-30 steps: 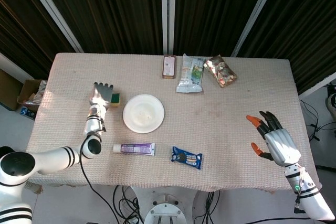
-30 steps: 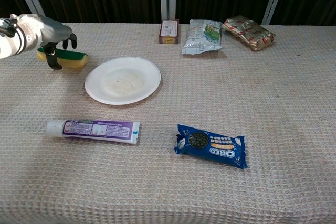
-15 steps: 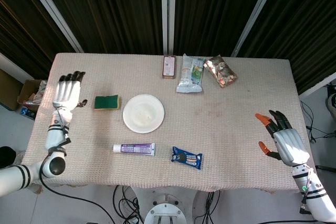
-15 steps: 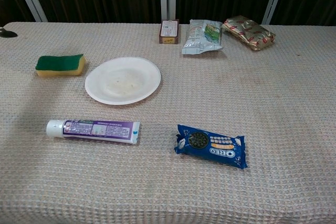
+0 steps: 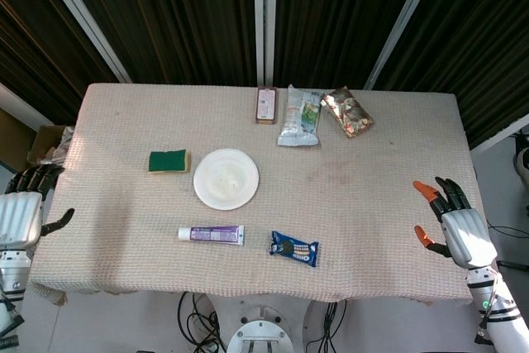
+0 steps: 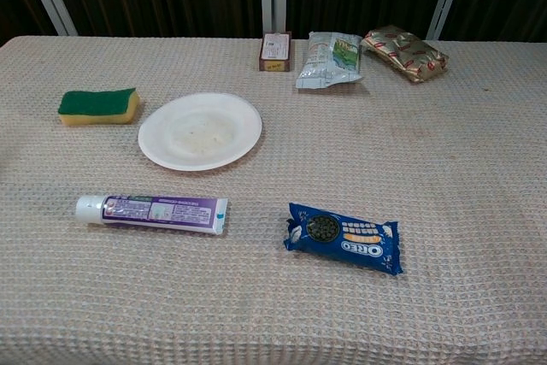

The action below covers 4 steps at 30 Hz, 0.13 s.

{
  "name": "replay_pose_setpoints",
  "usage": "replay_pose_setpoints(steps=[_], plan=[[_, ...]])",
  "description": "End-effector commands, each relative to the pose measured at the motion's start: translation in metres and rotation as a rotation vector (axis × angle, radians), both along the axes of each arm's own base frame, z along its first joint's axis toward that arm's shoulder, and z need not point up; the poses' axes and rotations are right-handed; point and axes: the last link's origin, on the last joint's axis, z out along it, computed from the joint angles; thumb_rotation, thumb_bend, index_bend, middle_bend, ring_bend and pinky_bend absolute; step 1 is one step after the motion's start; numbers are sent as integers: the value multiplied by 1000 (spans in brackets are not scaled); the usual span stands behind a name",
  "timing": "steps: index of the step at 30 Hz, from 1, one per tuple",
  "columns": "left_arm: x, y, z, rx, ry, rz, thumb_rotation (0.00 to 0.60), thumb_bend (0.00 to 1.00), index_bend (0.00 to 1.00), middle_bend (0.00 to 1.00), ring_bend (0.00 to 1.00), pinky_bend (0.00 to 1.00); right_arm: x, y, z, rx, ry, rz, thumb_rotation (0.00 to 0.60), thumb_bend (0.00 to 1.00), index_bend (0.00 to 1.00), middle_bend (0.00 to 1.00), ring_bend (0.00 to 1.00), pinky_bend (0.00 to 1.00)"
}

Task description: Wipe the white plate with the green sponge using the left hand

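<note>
The sponge (image 5: 169,160) lies flat on the surface (image 5: 380,196), just beside the left rim of the white plate (image 5: 226,178) and apart from it, green face up.

The main risk, as I judge it, is a careless approach. The left hand (image 5: 22,219) hangs off the left edge of the surface, well apart from the sponge, so any reach has to cross the cloth edge, where the fingers could catch the weave. A low sweep could also nudge the sponge against the plate, or clip the toothpaste tube (image 5: 211,235) lying nearer the front.

The left hand holds nothing, fingers spread and pointing away from the robot, thumb out toward the surface. The right hand (image 5: 454,226) hovers at the right edge, likewise empty with fingers apart, well apart from the Oreo pack (image 5: 294,248).
</note>
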Motion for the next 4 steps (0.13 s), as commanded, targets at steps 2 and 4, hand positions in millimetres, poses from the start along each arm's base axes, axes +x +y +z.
replay_pose_setpoints(steps=[2,4], plan=[[7,-35,-2,8,34,-9,600,190,212,176,147,166,-3,4,0,-2,-2,-7,600,265,128,175,0,0],[10,-42,-3,6,39,-4,600,189,212,176,147,166,-4,5,-1,0,-1,-9,600,265,128,175,0,0]])
